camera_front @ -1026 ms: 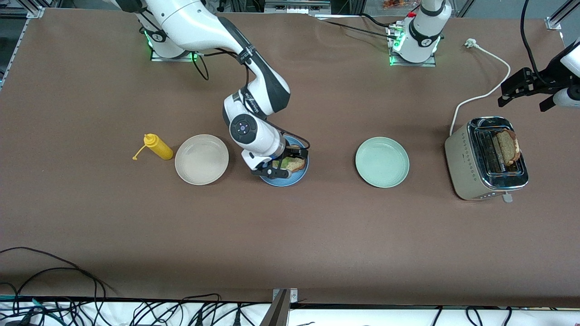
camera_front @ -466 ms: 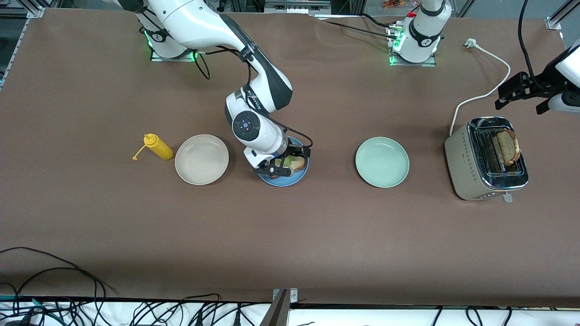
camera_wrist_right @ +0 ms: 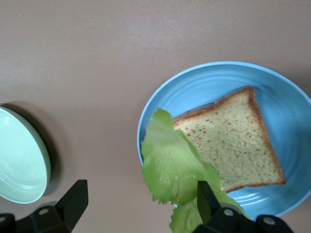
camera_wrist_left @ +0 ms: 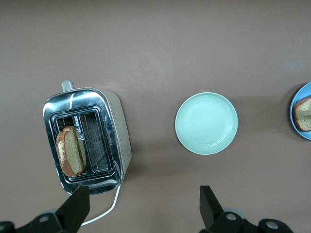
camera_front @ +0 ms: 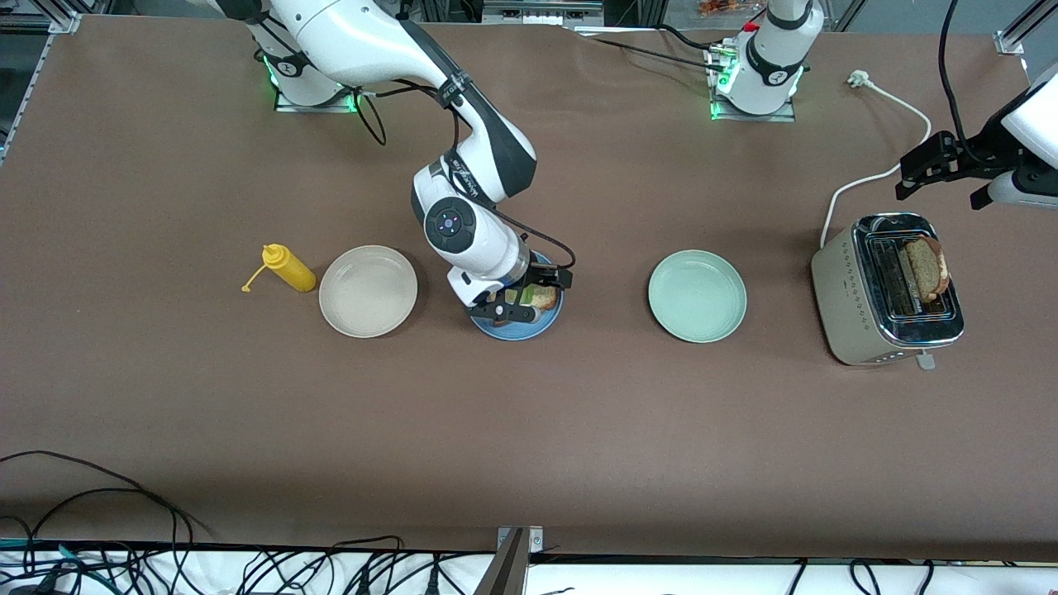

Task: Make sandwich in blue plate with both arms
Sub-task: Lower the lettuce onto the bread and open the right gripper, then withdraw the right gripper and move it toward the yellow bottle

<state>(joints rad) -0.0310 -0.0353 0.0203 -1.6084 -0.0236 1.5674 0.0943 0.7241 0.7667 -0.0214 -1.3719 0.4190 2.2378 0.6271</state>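
Note:
The blue plate (camera_front: 529, 328) (camera_wrist_right: 272, 82) lies mid-table with one toasted bread slice (camera_front: 543, 296) (camera_wrist_right: 233, 141) on it. A crinkled green lettuce leaf (camera_front: 522, 295) (camera_wrist_right: 170, 165) lies over the slice's corner and the plate's rim, against one finger. My right gripper (camera_front: 529, 297) (camera_wrist_right: 141, 189) hangs low over this plate, open, its fingers wide apart. A second bread slice (camera_front: 926, 268) (camera_wrist_left: 70, 150) stands in the toaster (camera_front: 843, 285) (camera_wrist_left: 112, 136). My left gripper (camera_front: 940, 195) (camera_wrist_left: 143, 194) is open and empty, up over the table beside the toaster.
A mint-green plate (camera_front: 697, 296) (camera_wrist_left: 206, 124) sits between the blue plate and the toaster. A cream plate (camera_front: 368, 291) and a yellow squeeze bottle (camera_front: 288, 268) lie toward the right arm's end. The toaster's white cord (camera_front: 884, 169) runs toward the left arm's base.
The right gripper has shifted slightly over the blue plate toward the left arm's end. The left gripper has drifted a little beside the toaster. Both stay open.

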